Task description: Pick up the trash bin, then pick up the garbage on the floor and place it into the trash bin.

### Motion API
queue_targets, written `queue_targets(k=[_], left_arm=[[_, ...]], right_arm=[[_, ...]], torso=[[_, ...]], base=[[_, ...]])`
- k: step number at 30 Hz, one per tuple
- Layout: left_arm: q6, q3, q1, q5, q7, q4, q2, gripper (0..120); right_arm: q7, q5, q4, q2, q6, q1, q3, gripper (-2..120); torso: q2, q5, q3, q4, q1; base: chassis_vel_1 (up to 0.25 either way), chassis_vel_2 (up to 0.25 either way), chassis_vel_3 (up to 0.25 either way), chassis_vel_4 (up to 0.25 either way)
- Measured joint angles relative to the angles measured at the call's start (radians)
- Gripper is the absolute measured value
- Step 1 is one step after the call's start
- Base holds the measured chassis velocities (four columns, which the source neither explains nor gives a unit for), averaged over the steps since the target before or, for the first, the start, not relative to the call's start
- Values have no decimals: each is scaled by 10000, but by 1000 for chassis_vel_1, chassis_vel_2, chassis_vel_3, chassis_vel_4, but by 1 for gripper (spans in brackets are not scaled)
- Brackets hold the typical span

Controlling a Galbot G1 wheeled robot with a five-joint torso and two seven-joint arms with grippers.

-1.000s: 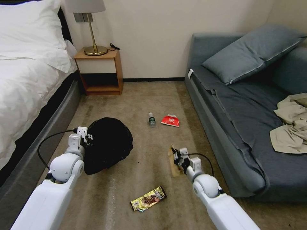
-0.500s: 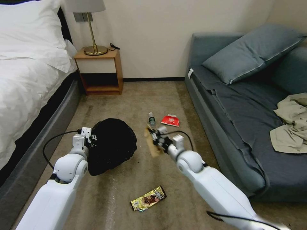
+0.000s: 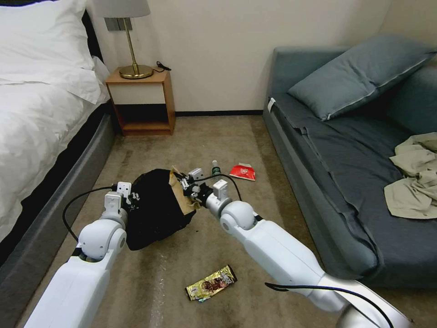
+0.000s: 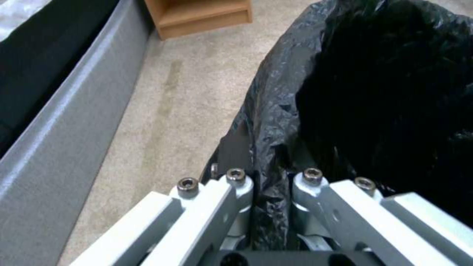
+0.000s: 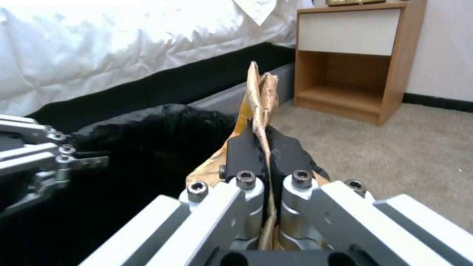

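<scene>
Trash bin [image 3: 154,209] (white body hidden) meets tool-gripped paper bag [image 3: 179,193].

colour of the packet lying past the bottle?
Red, with some white, on the packet beside the bottle; head view shows it best.

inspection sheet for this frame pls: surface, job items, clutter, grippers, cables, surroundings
Surface: beige carpet, streaked.
Job's things: bin tilted, held off the carpet; paper bag at its mouth; bottle, red packet, wrapper on carpet.
Clutter: beige cloth on sofa.
Grippers: left gripper shut on bin rim; right gripper shut on paper bag.
Cables: black loops at both wrists.
Surroundings: bed, nightstand, lamp, sofa.
</scene>
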Motion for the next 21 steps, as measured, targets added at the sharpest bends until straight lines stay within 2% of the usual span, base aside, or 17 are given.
queue_targets(k=[2,9,11,14,17,20,21], left_arm=[[-28,0,18,-4,14,-4,-17,4],[-35,14,21,-5,27,-9,-54,4],[-36,26,19,-8,31,-9,-80,4],[-36,29,19,-8,30,-8,-87,4],[-41,37,11,-4,31,37,-111,4],[-45,38,2,2,30,64,-119,4],[-49,38,-2,7,31,73,-121,4]], right_arm=[[-40,-63,-460,334,271,39,-12,0],[73,-167,-840,633,414,24,-12,0],[93,-219,-878,694,424,-18,-15,10],[95,-229,-883,702,427,-28,-14,15],[102,-254,-866,722,437,-65,-28,33],[103,-254,-845,728,437,-65,-33,38],[103,-254,-830,729,437,-62,-40,43]], torso=[[0,0,0,0,0],[0,1,0,0,0],[0,1,0,1,0],[0,1,0,1,0],[0,1,0,0,0],[0,1,0,0,0],[0,2,0,0,0]], base=[[0,0,0,0],[0,0,0,0],[0,0,0,0],[0,0,0,0],[0,0,0,0],[0,0,0,0],[0,0,0,0]])
